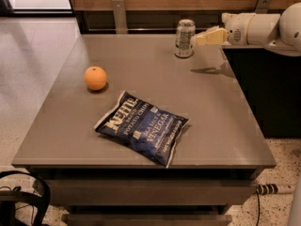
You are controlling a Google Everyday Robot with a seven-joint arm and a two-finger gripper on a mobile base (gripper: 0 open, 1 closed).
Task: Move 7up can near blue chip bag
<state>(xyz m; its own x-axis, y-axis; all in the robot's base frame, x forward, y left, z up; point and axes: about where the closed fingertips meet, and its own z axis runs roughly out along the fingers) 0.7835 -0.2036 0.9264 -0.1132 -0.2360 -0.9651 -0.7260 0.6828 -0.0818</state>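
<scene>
The 7up can (184, 38), silvery with green and dark markings, stands upright near the far edge of the grey table (221, 117). The blue chip bag (142, 127), navy with white lettering, lies flat near the table's front middle. My gripper (203, 36) comes in from the right on a white arm, its yellowish fingers pointing left, just right of the can and a little above the table. It holds nothing.
An orange (95, 77) sits on the table's left part. A dark cabinet (268, 88) stands right of the table. A black strap (28, 192) lies on the floor at front left. A wooden wall panel runs behind the table.
</scene>
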